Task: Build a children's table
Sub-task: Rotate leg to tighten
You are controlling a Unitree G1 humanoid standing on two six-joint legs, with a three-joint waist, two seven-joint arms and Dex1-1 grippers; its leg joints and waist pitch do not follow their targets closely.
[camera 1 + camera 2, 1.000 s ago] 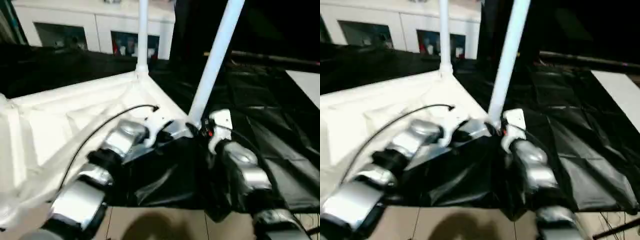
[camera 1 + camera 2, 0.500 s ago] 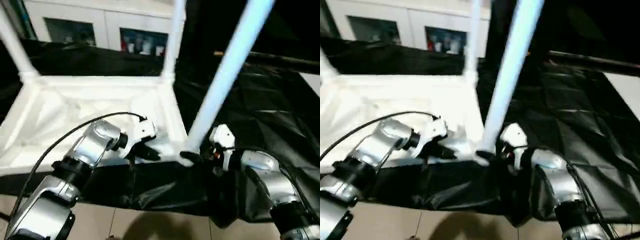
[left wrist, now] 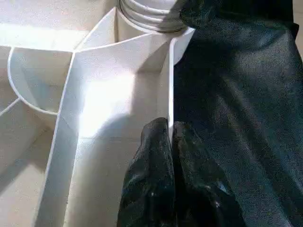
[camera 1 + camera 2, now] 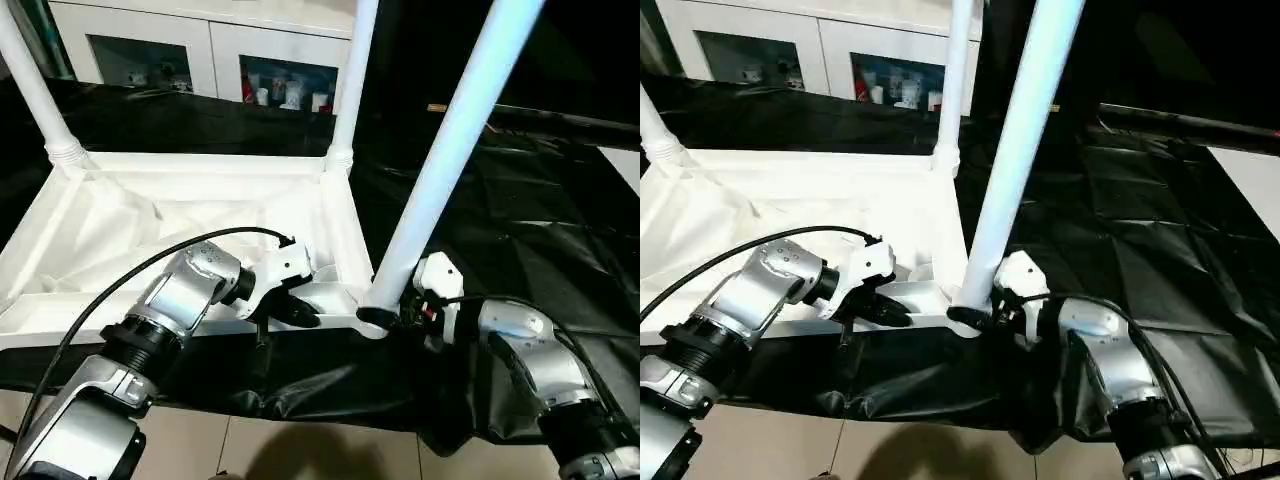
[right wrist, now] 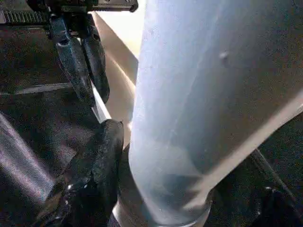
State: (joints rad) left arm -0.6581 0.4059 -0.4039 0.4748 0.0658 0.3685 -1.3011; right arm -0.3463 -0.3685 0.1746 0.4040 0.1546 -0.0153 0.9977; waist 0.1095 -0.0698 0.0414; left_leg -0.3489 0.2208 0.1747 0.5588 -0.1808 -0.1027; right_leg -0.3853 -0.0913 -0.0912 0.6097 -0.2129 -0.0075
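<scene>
A: The left gripper (image 4: 300, 312) has its jaws pinched on the near rim of the upturned table top (image 4: 180, 215); the left wrist view has the thin wall between its fingers (image 3: 151, 189). The right gripper (image 4: 385, 318) has its jaws around the foot of the near leg (image 4: 450, 150), one finger against the tube.

B: Clamped tight?

A: Cannot tell; around it, at least.

B: How far along?

A: The top lies ribs-up on the black-draped surface (image 4: 520, 220). Two far legs (image 4: 345, 80) stand in their sockets. The near leg leans at its corner socket (image 3: 147, 12), so I judge seating it is the step in hand. A fourth leg I can't place.

B: What do the wrist views add?

A: The left shows the leg's ribbed end inside the socket; the right shows the left gripper straddling the rim
</scene>
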